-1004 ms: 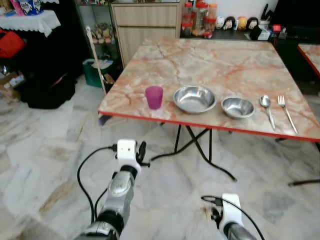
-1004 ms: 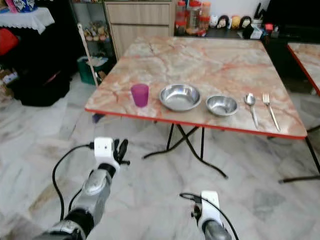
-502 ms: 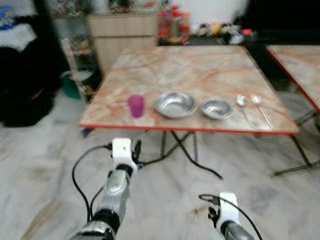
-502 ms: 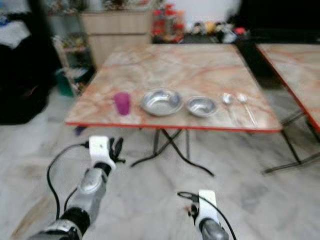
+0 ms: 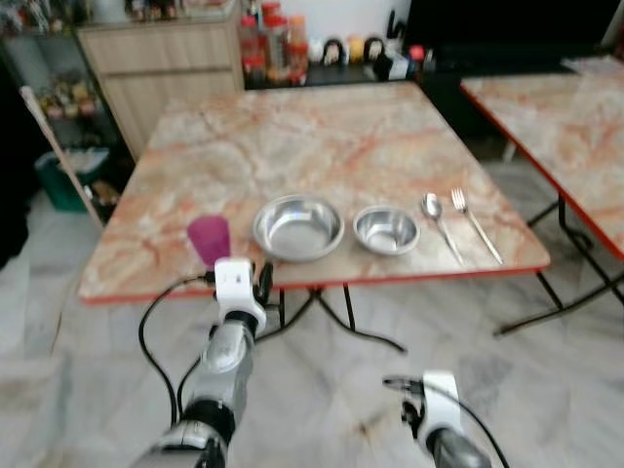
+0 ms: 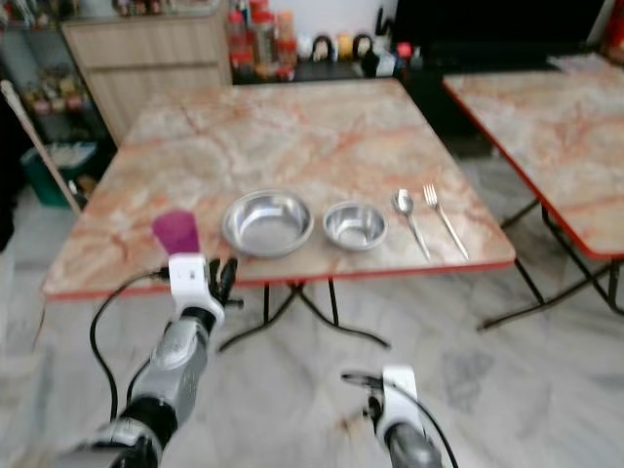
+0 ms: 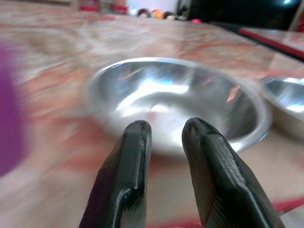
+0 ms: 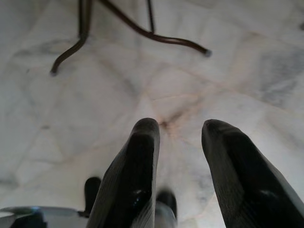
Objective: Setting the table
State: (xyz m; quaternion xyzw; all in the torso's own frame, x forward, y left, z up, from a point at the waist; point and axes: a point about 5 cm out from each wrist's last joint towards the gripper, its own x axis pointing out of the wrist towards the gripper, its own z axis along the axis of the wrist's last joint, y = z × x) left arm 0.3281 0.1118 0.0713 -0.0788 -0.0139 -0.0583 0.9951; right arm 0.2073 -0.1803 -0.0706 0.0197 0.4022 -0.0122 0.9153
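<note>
Head camera, left eye: a marble-patterned folding table (image 5: 322,136) with a red edge. Along its near edge, from the robot's left to right, stand a purple cup (image 5: 209,238), a large steel bowl (image 5: 298,226), a small steel bowl (image 5: 386,229), a spoon (image 5: 436,218) and a fork (image 5: 475,223), each apart from the next. The left gripper (image 5: 264,283) is raised just in front of the table edge, beside the cup. The right gripper (image 5: 409,417) hangs low over the floor.

Head camera, right eye: the same row, the spoon and fork lying side by side.

Left wrist camera: the left gripper's two black fingers (image 7: 127,180) stand slightly apart, holding nothing, aimed at the large bowl. The cup is a purple blur at one side.

Right wrist camera: the right gripper's fingers (image 8: 134,175) are parted and empty above marble floor tiles (image 8: 228,76).

The steel bowls look light, rigid and slippery; pinching the thin rim seems the surest hold. The cup, likely plastic, should be light and easy to tip; grip it across its wall.
</note>
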